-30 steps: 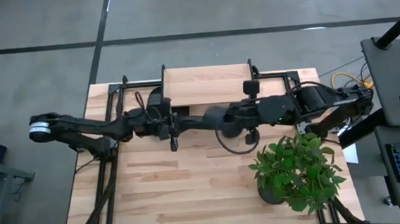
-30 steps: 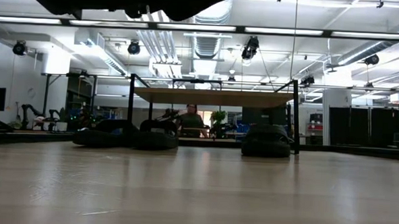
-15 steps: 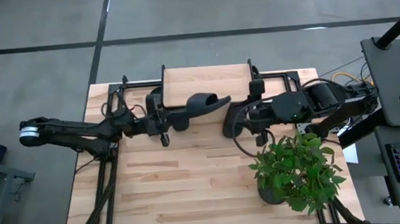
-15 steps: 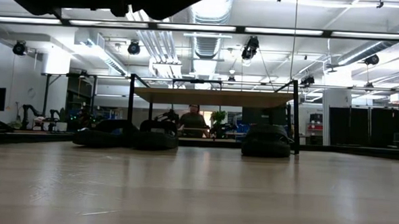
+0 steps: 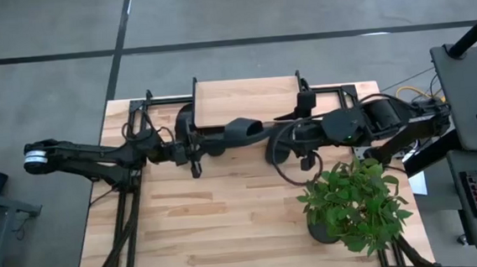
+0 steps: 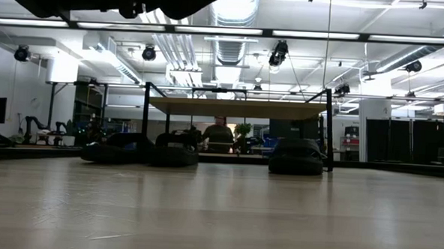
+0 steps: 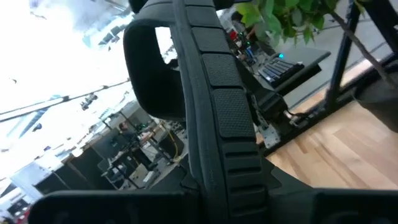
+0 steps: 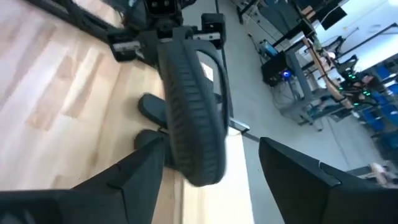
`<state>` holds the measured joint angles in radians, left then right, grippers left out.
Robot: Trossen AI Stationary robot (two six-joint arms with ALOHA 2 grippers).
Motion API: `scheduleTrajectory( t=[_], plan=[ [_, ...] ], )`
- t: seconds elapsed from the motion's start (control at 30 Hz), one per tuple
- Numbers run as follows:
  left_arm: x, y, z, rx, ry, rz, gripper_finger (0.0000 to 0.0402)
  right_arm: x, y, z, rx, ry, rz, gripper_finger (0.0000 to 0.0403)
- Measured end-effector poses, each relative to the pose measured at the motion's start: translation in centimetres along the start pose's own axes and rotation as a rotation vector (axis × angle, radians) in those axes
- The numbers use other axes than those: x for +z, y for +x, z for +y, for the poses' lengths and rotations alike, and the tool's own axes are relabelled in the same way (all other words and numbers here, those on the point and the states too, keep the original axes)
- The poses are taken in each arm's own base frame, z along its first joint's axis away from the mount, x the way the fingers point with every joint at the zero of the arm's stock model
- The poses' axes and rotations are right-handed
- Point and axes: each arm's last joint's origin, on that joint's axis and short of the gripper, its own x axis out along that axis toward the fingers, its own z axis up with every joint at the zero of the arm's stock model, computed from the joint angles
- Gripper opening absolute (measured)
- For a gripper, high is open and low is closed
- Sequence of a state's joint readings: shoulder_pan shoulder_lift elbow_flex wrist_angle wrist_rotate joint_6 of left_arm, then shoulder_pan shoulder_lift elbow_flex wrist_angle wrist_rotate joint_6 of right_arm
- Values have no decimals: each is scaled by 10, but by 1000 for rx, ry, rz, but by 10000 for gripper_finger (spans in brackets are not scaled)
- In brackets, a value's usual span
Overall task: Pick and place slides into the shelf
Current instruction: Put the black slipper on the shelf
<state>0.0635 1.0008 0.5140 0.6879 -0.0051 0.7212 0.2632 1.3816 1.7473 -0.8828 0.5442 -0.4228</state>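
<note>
My left gripper (image 5: 197, 145) reaches in from the table's left and is shut on a black slide (image 5: 243, 131), which hangs in the air just in front of the shelf (image 5: 249, 99). My right gripper (image 5: 271, 144) stands open at the slide's free end (image 8: 196, 162). Its fingers (image 8: 146, 174) are on either side of that end and do not touch it. In the low view, three more slides (image 6: 104, 151) (image 6: 173, 154) (image 6: 295, 158) lie on the table under the shelf's wood top board (image 6: 238, 108). My left gripper pinches one end of the slide's sole (image 7: 217, 186) between its two fingers. The fingers come in level from the table's left and lie along the slide. The slide is lifted clear and turned on its edge, sticking out toward the table's right with its ribbed underside (image 7: 221, 112) showing.
A potted green plant (image 5: 353, 201) stands at the near right, close beside the right arm. The shelf's black frame (image 5: 148, 102) runs along the far edge. Bare wood tabletop (image 5: 220, 227) lies toward the near edge. A person (image 6: 219, 132) sits far off in the room beyond.
My right gripper has opened and let go of the slide, then drawn back a little toward the table's right. My left gripper has kept its hold, pulled slightly left, and the slide has swung up toward the shelf's near edge.
</note>
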Motion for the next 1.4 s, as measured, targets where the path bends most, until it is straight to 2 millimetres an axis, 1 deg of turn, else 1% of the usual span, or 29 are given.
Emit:
scheduleTrajectory(
  t=[0.1, 0.23, 0.37, 0.5, 0.67, 0.77, 0.87, 1.07, 1.17, 1.4],
  plan=[
    [3, 0, 3, 23, 20, -38, 33, 0, 0, -1, 1, 23, -1, 251],
    [5, 1, 1, -31, 48, -112, 33, 0, 2, 0, 4, 23, 0, 253],
    [5, 4, 0, -31, 50, -140, 33, 3, 4, 1, 11, 35, -23, 251],
    [4, 8, -2, -16, 61, -163, 33, 7, 4, 2, 72, 41, -83, 244],
    [-1, 14, -6, -22, 84, -161, 33, 8, 3, 1, 74, 48, -94, 227],
    [-1, 18, -6, 1, 88, -179, 33, 8, 5, 2, 77, 54, -94, 207],
    [0, 20, -5, 37, 105, -217, 33, 9, 6, 3, 104, 56, -104, 175],
    [-2, 26, -6, 41, 110, -225, 33, 10, 12, 7, 118, 15, -99, 84],
    [-3, 30, -7, 33, 110, -226, 33, 10, 12, 7, 117, -4, -103, 41],
    [-1, 30, -5, 40, 104, -225, 33, 11, 12, 6, 110, 0, -113, 39]
  ],
)
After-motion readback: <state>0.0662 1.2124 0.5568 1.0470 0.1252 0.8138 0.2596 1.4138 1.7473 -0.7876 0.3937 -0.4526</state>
